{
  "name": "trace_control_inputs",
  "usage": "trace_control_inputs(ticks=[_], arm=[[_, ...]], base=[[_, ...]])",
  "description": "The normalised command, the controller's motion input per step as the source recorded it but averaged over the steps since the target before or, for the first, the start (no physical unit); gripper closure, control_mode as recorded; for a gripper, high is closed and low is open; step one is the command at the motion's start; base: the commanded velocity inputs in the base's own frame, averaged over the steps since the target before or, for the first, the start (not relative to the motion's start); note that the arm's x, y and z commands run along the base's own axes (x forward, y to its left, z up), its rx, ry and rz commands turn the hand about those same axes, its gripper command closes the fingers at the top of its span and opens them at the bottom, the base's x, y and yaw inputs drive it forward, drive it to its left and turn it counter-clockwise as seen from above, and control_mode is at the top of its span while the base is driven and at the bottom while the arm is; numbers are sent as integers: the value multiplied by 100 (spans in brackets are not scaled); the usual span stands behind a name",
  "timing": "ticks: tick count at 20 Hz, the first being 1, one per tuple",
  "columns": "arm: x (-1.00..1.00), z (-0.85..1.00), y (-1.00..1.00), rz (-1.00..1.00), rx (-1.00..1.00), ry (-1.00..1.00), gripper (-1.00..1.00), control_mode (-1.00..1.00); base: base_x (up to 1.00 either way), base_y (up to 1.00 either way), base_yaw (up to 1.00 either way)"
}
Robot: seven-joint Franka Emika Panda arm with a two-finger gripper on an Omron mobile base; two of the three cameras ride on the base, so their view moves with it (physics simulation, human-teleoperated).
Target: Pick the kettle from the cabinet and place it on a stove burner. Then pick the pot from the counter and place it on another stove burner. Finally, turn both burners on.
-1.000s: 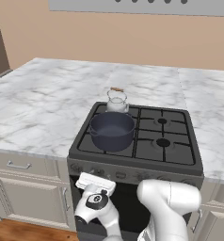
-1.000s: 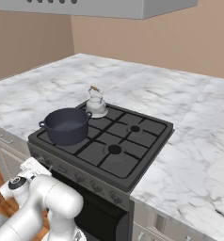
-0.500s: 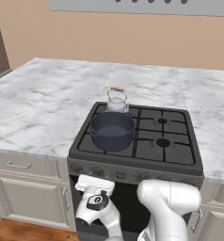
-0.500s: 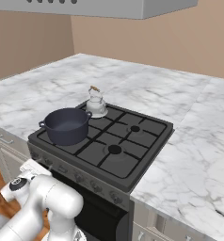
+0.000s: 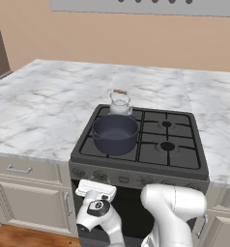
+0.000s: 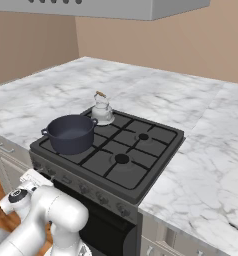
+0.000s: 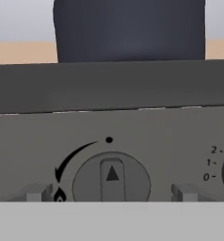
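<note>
Nearest, gripper spread wide, finger tips flanking a round knob on the range's front panel, pointer up at the dot. Stiff and smooth, probably; best pinched across its raised centre bar. Beyond, pot on the near-left burner. Farther, kettle on the far-left burner.
</note>
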Motion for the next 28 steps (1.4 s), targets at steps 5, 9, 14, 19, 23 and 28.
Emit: trace_control_inputs(ticks=[5,9,14,19,23,28], arm=[[0,0,0,-3,0,0,-100,-100],[5,0,0,-2,0,0,-100,-100],[7,0,0,-2,0,0,-100,-100],[11,0,0,0,0,0,-100,-100],[7,0,0,0,0,0,-100,-100],[11,0,0,0,0,0,100,-100]], base=[[0,0,0],[0,0,0],[0,0,0],[0,0,0],[0,0,0],[0,0,0]])
